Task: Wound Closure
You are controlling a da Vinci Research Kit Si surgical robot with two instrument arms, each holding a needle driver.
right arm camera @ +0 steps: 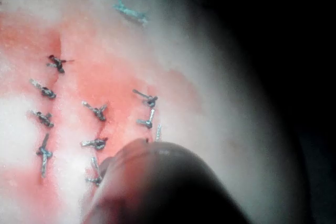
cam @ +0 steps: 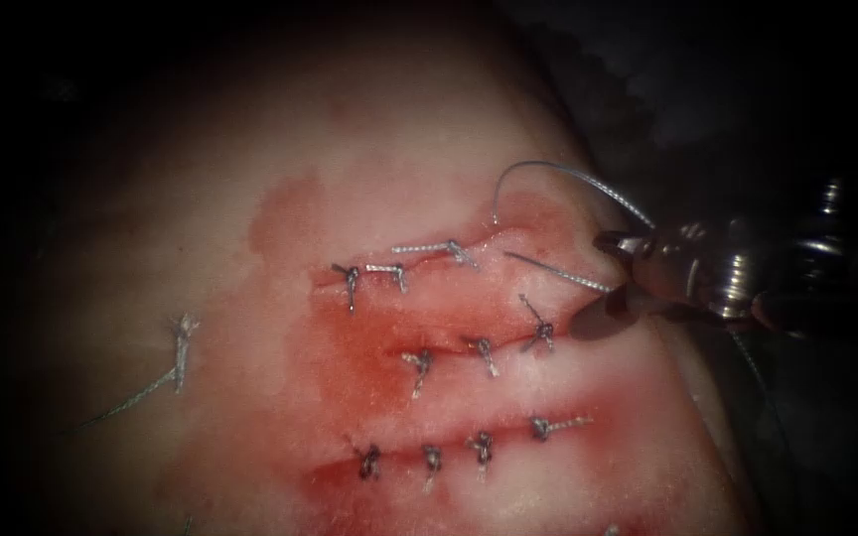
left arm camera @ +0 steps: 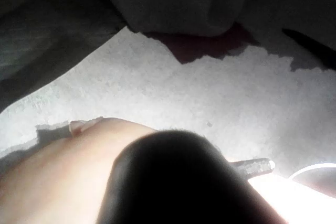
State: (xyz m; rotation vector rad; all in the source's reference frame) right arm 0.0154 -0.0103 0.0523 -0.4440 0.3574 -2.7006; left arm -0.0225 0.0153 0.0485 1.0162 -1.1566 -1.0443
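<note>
Red fluid [cam: 379, 347] stains the tissue [cam: 201, 199] around my three rows of finished knots, and going from the left I pass a loose cut end of thread [cam: 179, 352] lying well apart from the stitching, then the knots themselves, then the top cut [cam: 419, 260] with its last stitch. Just right of that stitch the thread's short tail [cam: 558, 271] lies slanted, its tip toward the cut and, as far as I can tell, not in the tissue. My right tool [cam: 616, 268] comes in beside it with its jaws spread apart; whether they touch the tail's near end I cannot tell. Thread [cam: 568, 179] arches from the tissue over to that tool. I judge this top row is the one in hand; next needs a firm grasp on the thread's short tail.
</note>
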